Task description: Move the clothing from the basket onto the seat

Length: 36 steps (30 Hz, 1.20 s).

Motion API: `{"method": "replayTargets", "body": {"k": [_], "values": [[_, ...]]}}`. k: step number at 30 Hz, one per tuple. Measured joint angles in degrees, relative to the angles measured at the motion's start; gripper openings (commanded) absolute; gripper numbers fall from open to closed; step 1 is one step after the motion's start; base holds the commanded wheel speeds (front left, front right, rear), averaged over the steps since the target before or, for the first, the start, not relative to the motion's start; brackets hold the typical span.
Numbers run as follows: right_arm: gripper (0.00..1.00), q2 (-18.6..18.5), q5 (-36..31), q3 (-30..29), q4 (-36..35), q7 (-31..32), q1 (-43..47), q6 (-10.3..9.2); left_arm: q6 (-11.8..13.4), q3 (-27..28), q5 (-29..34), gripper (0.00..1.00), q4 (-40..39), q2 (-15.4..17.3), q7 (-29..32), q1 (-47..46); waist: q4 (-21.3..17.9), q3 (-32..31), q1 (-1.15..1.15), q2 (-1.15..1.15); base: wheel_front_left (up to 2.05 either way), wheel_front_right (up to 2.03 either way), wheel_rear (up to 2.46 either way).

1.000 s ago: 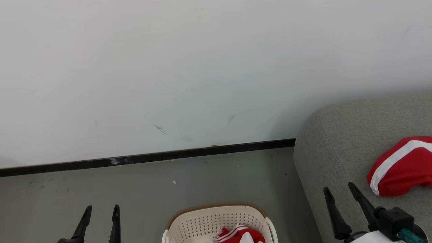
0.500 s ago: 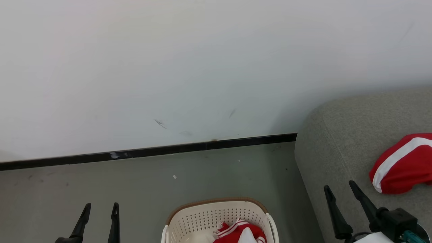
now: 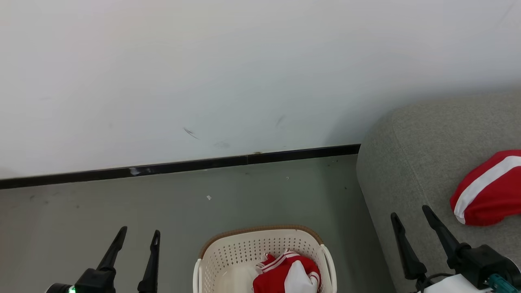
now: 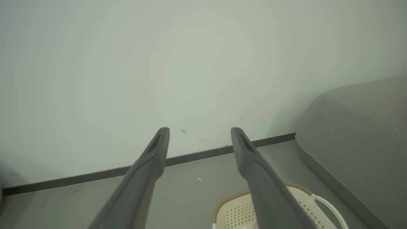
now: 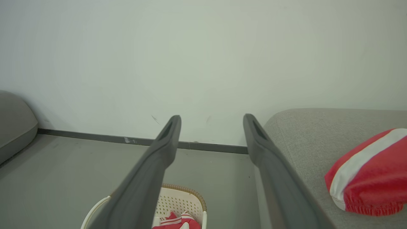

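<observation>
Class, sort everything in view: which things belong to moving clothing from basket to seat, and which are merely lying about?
Job:
basket
grey seat
red clothing in basket
red clothing on seat

Lying about:
wall
black skirting
floor
white scrap

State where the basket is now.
In the head view, the basket sits on the floor at bottom centre, left of the grey seat, red clothing inside.

Downward camera tilt; left claw [image 3: 140, 230] a little nearer the basket [image 3: 260, 227]
</observation>
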Motion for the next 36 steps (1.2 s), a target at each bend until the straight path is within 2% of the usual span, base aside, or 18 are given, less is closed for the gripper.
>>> {"method": "replayTargets", "body": {"k": [10, 20, 36], "values": [[1.0, 0.02, -1.55, -2.3, -3.74, 0.0, -0.2, 0.01, -2.97, -5.55, 2.47, 1.0, 4.21, -0.16, 0.44, -5.95, -0.59, 3.89, 0.0, 0.0, 0.0, 0.0, 0.0], [1.0, 0.07, -1.59, -4.41, -8.79, 0.0, -2.37, 0.01, -5.91, -12.4, 5.67, 1.0, 12.89, -2.4, 3.28, -12.79, -1.88, 9.73, 0.0, 0.0, 0.0, 0.0, 0.0], [1.0, 0.08, -1.63, -6.44, -14.92, -0.42, -6.78, 0.0, -7.42, -17.73, 8.78, 1.0, 26.21, -4.14, 5.17, -22.49, -5.42, 20.43, 0.0, 0.0, 0.0, 0.0, 0.0]]}}
